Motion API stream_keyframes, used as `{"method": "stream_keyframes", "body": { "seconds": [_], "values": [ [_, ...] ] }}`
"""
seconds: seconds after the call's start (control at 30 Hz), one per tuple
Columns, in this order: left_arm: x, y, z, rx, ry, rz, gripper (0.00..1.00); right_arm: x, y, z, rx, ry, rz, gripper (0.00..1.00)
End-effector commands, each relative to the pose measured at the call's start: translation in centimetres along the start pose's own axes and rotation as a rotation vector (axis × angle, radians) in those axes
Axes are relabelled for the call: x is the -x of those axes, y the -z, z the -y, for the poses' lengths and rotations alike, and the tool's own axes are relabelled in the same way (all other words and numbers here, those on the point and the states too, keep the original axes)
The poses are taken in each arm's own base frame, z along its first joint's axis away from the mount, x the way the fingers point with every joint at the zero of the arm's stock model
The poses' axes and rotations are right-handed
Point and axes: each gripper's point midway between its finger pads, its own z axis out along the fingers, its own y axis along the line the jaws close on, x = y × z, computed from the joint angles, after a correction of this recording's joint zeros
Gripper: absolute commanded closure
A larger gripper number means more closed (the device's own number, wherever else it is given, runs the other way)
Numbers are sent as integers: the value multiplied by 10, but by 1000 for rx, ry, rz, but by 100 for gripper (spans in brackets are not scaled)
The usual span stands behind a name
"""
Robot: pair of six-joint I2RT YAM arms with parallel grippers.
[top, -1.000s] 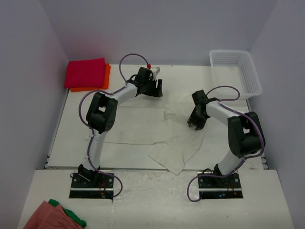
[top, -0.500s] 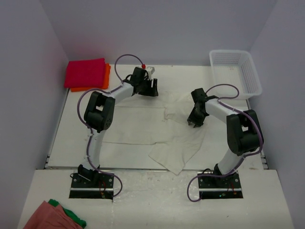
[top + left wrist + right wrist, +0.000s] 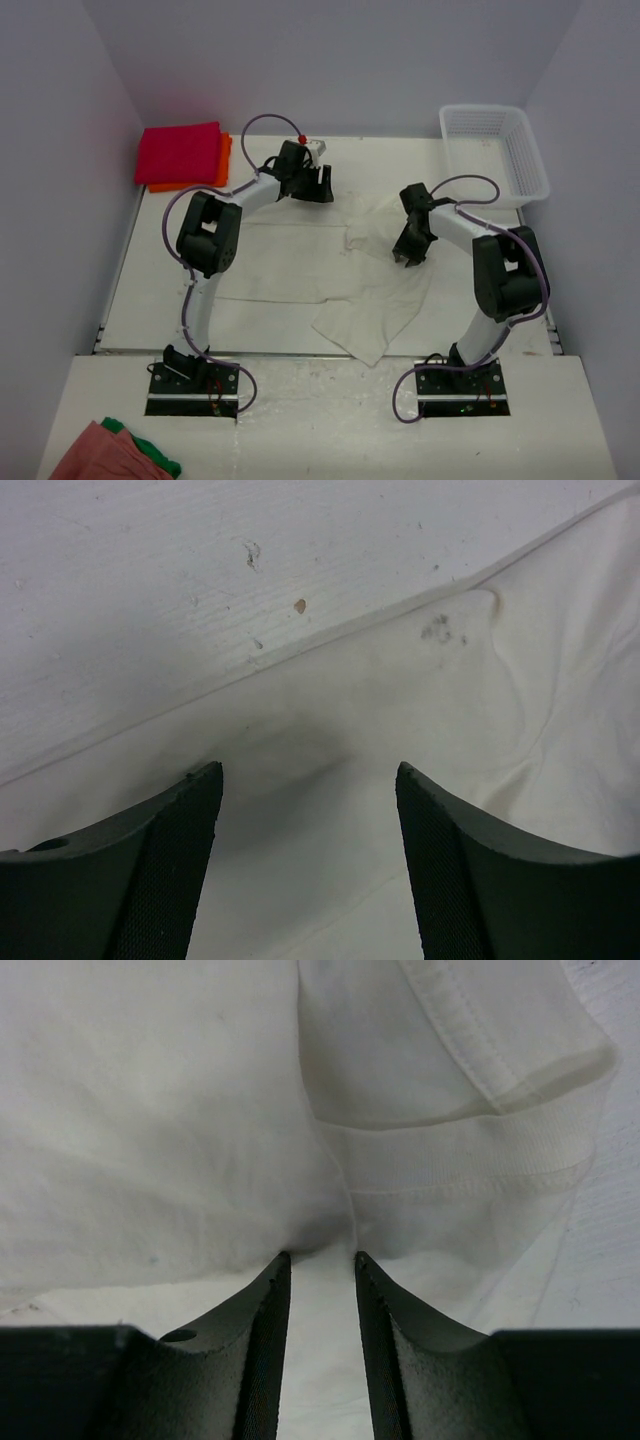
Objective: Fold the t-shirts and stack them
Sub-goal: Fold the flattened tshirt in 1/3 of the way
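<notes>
The cream-white t-shirt (image 3: pixel 300 260) lies spread and wrinkled on the table, with one corner hanging toward the near edge. My left gripper (image 3: pixel 320 190) hovers open over the shirt's far hem (image 3: pixel 330 640), its fingers (image 3: pixel 180 860) wide apart just above the cloth (image 3: pixel 320 860). My right gripper (image 3: pixel 408 258) presses down on the shirt's right part beside a sleeve (image 3: pixel 480 1050). Its jaws (image 3: pixel 320 1255) stand narrow but still open, with a ridge of cloth between the tips. The magenta-red t-shirt (image 3: pixel 180 152) lies folded on the orange one (image 3: pixel 227 152) at the far left corner.
A white mesh basket (image 3: pixel 530 165) stands at the far right. Salmon-pink (image 3: pixel 95 455) and green (image 3: pixel 160 462) cloths lie off the table at the near left. Purple-white walls close in on three sides. Bare tabletop (image 3: pixel 200 560) shows beyond the shirt's far hem.
My left gripper has shifted a little left and farther back, to the shirt's far hem. My right gripper's jaws have narrowed around the cloth and it has edged slightly left.
</notes>
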Motion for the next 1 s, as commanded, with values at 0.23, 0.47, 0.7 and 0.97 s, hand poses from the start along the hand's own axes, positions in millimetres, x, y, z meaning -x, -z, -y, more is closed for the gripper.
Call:
{"method": "stream_keyframes", "body": {
  "seconds": [0.23,0.47,0.7,0.97],
  "values": [
    [6,0,2,-35,-1,26,28,-1,3,-2,-30,5,-37,72],
    [2,-4,-1,-32,4,13,27,2,3,-3,-32,-3,-19,86],
    [-7,-13,-12,2,18,-27,27,5,9,4,-67,-20,33,97],
    [-16,-16,-21,37,44,-70,28,2,19,13,-87,-61,76,100]
  ]
}}
